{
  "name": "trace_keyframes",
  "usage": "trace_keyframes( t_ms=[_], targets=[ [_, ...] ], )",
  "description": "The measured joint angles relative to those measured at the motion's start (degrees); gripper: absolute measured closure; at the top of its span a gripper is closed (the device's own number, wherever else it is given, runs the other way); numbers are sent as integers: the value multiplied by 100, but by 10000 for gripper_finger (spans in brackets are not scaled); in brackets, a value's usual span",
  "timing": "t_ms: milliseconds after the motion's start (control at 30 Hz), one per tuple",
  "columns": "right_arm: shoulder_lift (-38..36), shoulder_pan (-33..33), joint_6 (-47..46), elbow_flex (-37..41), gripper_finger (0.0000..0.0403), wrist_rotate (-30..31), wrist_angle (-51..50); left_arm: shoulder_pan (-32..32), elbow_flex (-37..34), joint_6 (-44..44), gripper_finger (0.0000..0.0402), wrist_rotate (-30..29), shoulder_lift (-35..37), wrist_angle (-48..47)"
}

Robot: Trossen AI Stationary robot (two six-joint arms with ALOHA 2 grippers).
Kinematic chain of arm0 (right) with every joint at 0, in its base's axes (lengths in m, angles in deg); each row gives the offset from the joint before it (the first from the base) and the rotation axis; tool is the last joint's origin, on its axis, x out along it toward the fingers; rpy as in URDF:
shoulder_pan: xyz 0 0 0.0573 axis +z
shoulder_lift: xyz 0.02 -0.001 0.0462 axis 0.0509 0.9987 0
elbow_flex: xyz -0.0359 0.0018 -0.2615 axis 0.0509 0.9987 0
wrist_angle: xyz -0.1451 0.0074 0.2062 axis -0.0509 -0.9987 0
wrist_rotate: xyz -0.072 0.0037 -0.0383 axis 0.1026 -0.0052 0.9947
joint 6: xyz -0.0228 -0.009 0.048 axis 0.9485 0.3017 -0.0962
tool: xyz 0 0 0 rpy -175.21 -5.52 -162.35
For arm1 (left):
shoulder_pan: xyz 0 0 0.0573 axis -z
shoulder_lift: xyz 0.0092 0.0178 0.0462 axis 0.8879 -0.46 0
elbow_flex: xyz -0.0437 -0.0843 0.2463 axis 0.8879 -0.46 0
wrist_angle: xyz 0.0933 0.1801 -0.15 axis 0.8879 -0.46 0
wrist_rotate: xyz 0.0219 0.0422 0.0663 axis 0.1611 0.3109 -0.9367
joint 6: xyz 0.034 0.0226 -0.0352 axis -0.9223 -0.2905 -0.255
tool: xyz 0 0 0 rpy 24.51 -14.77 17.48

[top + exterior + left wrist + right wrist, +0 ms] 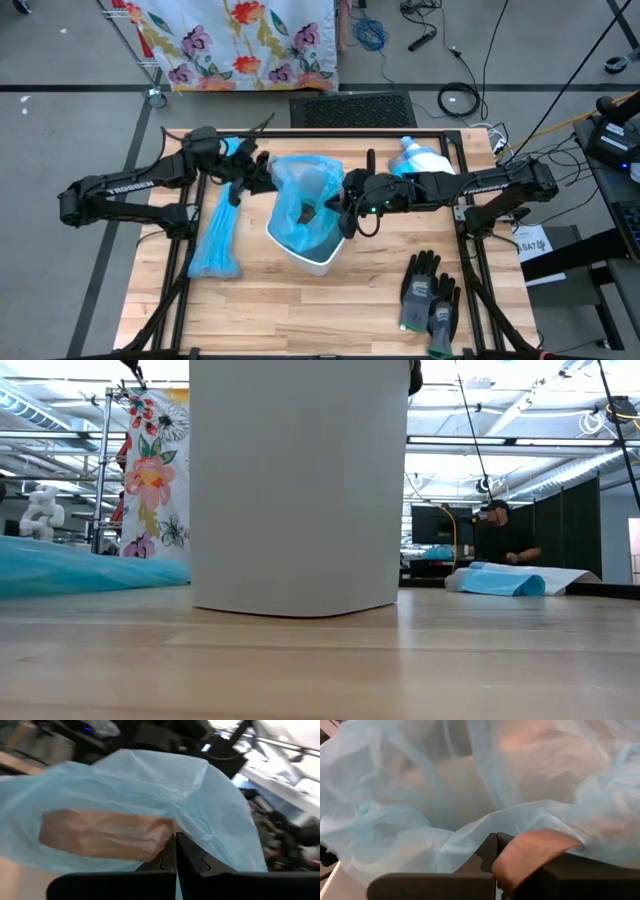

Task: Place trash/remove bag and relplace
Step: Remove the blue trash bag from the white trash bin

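A white bin (318, 258) (295, 485) stands mid-table, lined with a thin light-blue bag (303, 180) whose top is pulled up above the rim. Brown paper trash (306, 212) lies inside it. A brown strip shows at the gripper's fingertips in the left wrist view (100, 832) and in the right wrist view (535, 852). My left gripper (262, 178) (176, 847) is at the bag's left top edge and is shut on it. My right gripper (346, 196) (495, 852) is at the bag's right top edge, also shut on it. My left gripper pinches the bag's upper edge on its left side (187, 827) between its two fingers, coming level from the table's left; the film is bunched there and held up above the bin. My right gripper pinches the bag's upper edge on its right side (470, 832) between its fingers, coming level from the table's right; the gathered film rises over the bin rim.
A second blue bag (216, 235) (60, 568) lies flat left of the bin. A blue-and-white packet (421, 158) (500, 582) sits at the far right, and grey-black gloves (430, 295) lie near the right front. A person (505, 535) is in the room beyond the table.
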State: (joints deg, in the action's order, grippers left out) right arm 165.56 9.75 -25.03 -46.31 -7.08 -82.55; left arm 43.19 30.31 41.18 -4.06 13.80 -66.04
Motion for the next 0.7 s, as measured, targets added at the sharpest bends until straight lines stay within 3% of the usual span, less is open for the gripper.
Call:
trace_keyframes(
  t_ms=[133,700],
  targets=[
    [0,0,1,0,403,0,-14,-264,0,-49,402,-249,81,-23],
    [0,0,1,0,403,0,-66,-760,0,-300,401,-172,564,-859]
  ],
)
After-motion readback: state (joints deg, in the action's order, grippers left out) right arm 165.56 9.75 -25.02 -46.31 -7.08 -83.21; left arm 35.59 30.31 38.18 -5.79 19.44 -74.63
